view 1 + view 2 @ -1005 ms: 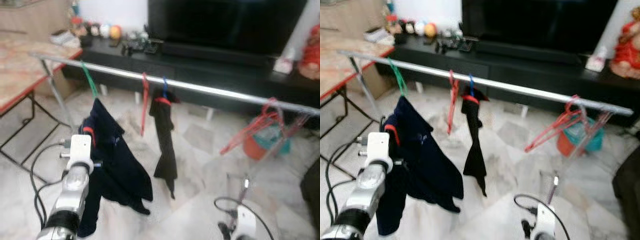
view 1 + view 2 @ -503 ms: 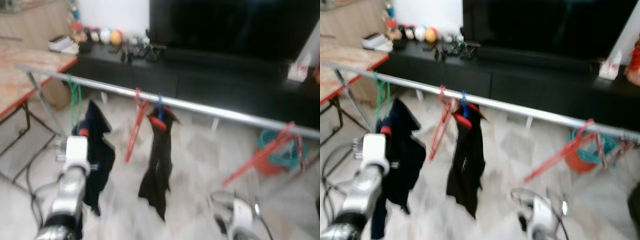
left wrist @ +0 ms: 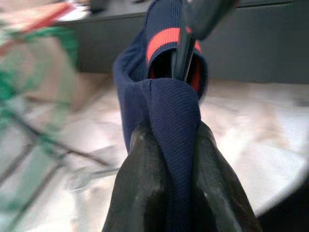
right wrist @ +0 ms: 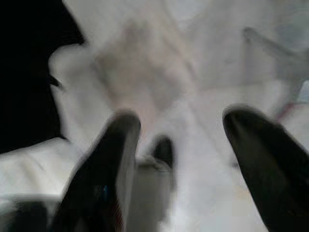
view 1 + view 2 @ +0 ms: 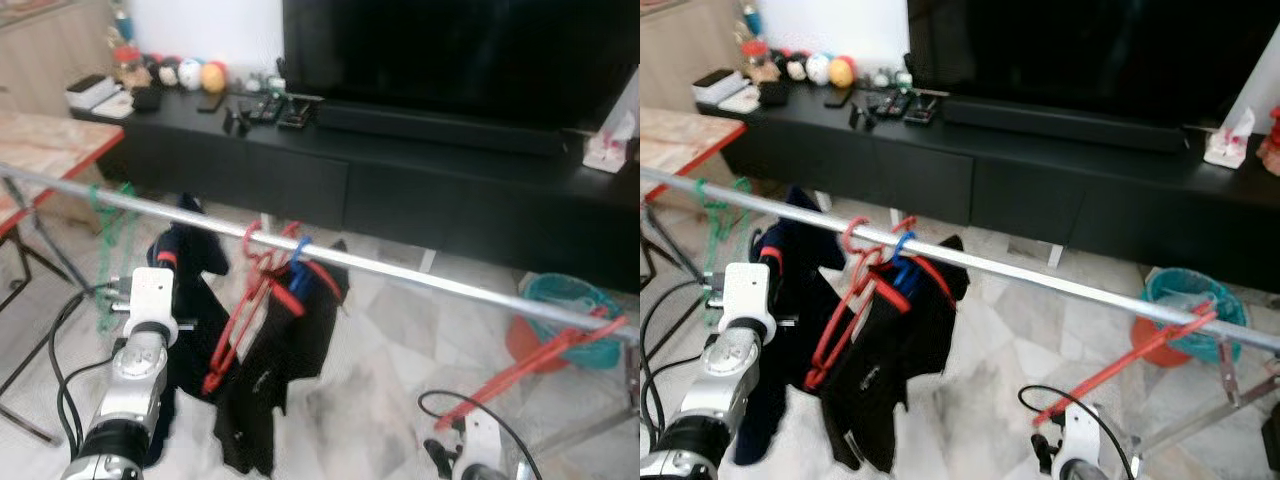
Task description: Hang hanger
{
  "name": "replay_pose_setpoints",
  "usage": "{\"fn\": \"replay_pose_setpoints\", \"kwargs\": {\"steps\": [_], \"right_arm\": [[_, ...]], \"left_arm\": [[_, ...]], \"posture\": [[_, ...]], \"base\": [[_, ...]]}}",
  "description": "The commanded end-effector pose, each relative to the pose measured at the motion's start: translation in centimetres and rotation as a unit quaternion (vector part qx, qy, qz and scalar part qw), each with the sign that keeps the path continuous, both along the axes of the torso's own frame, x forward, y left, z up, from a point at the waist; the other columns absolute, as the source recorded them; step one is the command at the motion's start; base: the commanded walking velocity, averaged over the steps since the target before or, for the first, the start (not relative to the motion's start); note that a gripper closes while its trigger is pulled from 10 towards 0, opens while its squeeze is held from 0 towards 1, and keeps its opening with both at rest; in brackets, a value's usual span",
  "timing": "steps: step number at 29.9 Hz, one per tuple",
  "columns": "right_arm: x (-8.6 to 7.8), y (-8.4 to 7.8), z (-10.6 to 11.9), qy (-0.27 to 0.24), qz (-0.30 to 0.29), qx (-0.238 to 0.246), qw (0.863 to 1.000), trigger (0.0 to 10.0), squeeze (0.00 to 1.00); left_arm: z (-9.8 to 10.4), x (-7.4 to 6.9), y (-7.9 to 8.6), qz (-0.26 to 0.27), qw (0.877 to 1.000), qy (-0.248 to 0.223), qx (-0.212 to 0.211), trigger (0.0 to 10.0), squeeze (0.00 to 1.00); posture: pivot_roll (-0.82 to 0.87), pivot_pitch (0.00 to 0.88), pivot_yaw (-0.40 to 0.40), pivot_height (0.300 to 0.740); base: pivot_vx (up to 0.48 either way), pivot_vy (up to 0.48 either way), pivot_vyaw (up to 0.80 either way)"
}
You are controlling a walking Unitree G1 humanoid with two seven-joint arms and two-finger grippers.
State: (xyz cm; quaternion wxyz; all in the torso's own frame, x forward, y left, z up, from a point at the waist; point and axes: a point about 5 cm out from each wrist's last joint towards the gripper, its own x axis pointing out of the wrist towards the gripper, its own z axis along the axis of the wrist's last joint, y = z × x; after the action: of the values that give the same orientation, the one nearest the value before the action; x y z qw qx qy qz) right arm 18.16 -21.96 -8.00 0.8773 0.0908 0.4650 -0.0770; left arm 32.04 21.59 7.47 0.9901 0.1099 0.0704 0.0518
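Though hanger itself hidden, left gripper [image 3: 174,145] clamps navy garment [image 3: 166,101]; right gripper [image 4: 186,145] blurred, fingers spread, empty.

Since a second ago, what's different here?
Mostly the camera moved, so the whole scene shifted. The black garment now hangs bunched against the red hanger on the rail, where a gap showed before. The left gripper stays clamped on the navy garment; the right gripper stays low and open.

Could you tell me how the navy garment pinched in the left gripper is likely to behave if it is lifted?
The navy garment would probably go floppy: it folds limply between the left gripper jaws. It seems light, hanging in loose drapes by the rail. Its knit looks grippy, not slippery.
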Motion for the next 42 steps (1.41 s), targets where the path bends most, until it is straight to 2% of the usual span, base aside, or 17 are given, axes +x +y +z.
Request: {"fn": "replay_pose_setpoints", "kwargs": {"steps": [1, 9, 16, 22, 28, 32, 36, 37, 41, 42], "right_arm": [[0.2, 0.4, 0.0, -0.002, 0.006, 0.003, 1.000, 10.0, 0.00], [0.2, 0.4, 0.0, 0.000, 0.013, 0.002, 1.000, 10.0, 0.00], [0.2, 0.4, 0.0, 0.000, 0.019, 0.002, 1.000, 10.0, 0.00], [0.3, 0.4, 0.1, -0.001, 0.020, 0.001, 1.000, 10.0, 0.00], [0.3, 0.3, 0.1, -0.002, 0.019, 0.000, 1.000, 10.0, 0.00], [0.4, 0.3, 0.1, -0.002, 0.020, 0.000, 1.000, 10.0, 0.00], [0.4, 0.3, 0.1, -0.002, 0.020, 0.000, 1.000, 10.0, 0.00], [0.4, 0.3, 0.1, -0.002, 0.020, 0.000, 1.000, 10.0, 0.00], [0.4, 0.3, 0.1, -0.001, 0.020, 0.000, 1.000, 10.0, 0.00], [0.4, 0.3, 0.1, -0.001, 0.020, 0.001, 1.000, 10.0, 0.00]], "left_arm": [[0.9, 0.2, 1.0, 0.001, 1.000, -0.017, 0.010, 10.0, 0.00], [0.9, 0.4, 1.3, -0.038, 0.999, 0.005, 0.021, 10.0, 0.00], [1.3, 0.9, 0.5, -0.061, 0.998, -0.010, 0.017, 10.0, 0.00], [1.3, 1.9, 0.3, -0.039, 0.999, -0.008, 0.014, 10.0, 0.00], [2.9, 3.6, -0.2, -0.021, 0.999, -0.024, -0.003, 10.0, 0.00], [4.0, 4.5, 0.2, 0.003, 0.999, -0.035, -0.016, 10.0, 0.00], [4.1, 4.8, 0.7, 0.018, 0.999, -0.022, -0.018, 10.0, 0.00], [3.5, 4.7, 0.8, 0.021, 0.999, 0.009, -0.033, 10.0, 0.00], [1.9, 3.9, 1.6, 0.043, 0.996, 0.044, -0.069, 10.0, 0.00], [1.7, 3.8, 1.7, 0.043, 0.996, 0.048, -0.059, 10.0, 0.00]], "posture": [[0.05, 0.000, -0.010, 0.740], [0.05, 0.000, -0.013, 0.740], [0.05, 0.000, -0.017, 0.740], [0.04, 0.000, -0.019, 0.740], [0.04, 0.000, -0.024, 0.740], [0.03, 0.000, -0.023, 0.740], [0.03, 0.000, -0.023, 0.740], [0.03, 0.000, -0.023, 0.740], [0.02, 0.000, -0.019, 0.740], [0.02, 0.000, -0.019, 0.740]], "base": [[0.000, 0.000, 0.00], [0.000, 0.000, 0.00], [0.000, 0.000, 0.00], [0.000, 0.000, 0.00], [0.000, 0.000, 0.00], [0.000, 0.000, 0.00], [0.000, 0.000, 0.00], [0.000, 0.000, 0.00], [0.000, 0.000, 0.00], [0.000, 0.000, 0.00]]}}
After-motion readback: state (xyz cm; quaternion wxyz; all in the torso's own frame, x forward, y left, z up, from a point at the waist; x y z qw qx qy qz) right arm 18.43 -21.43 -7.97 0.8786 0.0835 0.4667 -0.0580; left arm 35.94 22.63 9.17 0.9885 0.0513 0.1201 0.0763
